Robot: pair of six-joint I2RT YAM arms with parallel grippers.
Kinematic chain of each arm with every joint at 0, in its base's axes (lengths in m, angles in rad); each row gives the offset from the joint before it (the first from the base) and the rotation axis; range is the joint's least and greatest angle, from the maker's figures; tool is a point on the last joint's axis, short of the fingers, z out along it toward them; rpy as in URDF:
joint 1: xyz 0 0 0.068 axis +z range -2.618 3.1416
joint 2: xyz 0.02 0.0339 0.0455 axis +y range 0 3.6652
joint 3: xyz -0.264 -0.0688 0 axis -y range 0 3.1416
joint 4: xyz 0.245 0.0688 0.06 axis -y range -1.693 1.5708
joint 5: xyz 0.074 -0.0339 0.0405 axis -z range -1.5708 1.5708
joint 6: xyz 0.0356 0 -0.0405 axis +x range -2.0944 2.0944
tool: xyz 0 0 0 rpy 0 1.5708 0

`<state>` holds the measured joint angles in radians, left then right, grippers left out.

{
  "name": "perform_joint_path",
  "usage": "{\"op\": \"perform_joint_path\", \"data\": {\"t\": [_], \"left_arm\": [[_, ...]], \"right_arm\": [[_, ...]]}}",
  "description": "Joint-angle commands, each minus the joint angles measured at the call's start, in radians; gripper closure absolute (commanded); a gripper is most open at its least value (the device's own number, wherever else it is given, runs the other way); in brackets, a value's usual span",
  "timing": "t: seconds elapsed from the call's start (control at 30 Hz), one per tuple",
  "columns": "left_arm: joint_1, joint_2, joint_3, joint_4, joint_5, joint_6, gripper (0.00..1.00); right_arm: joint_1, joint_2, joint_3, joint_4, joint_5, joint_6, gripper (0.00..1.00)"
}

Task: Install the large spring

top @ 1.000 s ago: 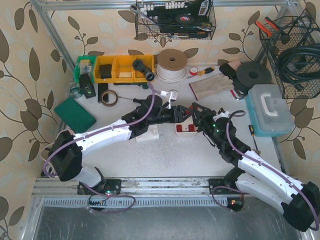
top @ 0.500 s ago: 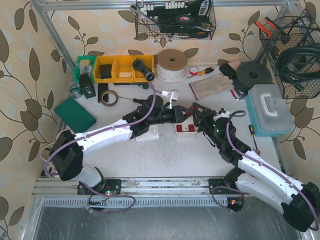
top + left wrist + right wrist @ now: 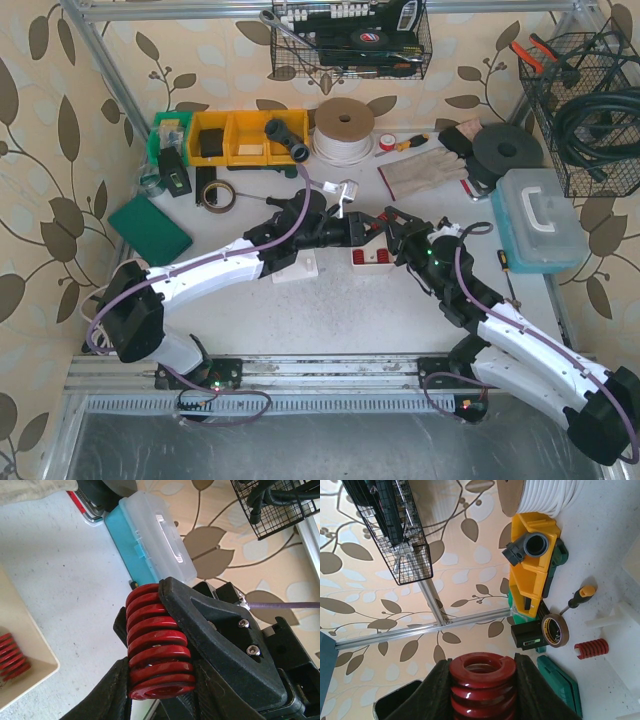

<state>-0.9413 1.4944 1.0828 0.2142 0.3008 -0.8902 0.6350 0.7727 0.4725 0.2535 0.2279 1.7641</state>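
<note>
Mid-table: large spring (image 3: 155, 630), red, was pinched at once by left gripper (image 3: 161, 680) and right gripper (image 3: 482, 680), both clamped on coils. Clear toolbox (image 3: 540, 220) stood to right.

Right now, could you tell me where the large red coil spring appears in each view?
Top external: large red coil spring just above picture centre.
Left wrist: lower centre, seen side-on.
Right wrist: bottom centre, seen end-on.
Shared landmark: leaf-patterned wallpaper.
</note>
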Motion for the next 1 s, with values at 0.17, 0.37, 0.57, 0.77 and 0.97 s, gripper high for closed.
{"op": "perform_joint_path", "data": {"t": [0.17, 0.37, 0.57, 0.77, 0.97], "left_arm": [[0.039, -0.018, 0.025, 0.023, -0.023, -0.019, 0.72], [0.038, -0.006, 0.020, 0.033, -0.022, -0.023, 0.60], [0.038, 0.006, 0.046, 0.028, -0.017, -0.023, 0.50], [0.036, 0.024, 0.051, 0.040, -0.002, -0.033, 0.51], [0.026, 0.017, 0.029, 0.071, 0.007, -0.050, 0.51]], "right_arm": [[0.008, -0.016, 0.038, 0.020, -0.016, -0.005, 1.00], [0.008, -0.018, 0.040, 0.017, -0.016, -0.008, 1.00], [0.008, -0.018, 0.036, 0.018, -0.018, -0.007, 1.00], [0.008, -0.021, 0.034, 0.018, -0.012, -0.005, 1.00], [0.008, -0.019, 0.025, 0.020, -0.008, -0.002, 1.00]]}}
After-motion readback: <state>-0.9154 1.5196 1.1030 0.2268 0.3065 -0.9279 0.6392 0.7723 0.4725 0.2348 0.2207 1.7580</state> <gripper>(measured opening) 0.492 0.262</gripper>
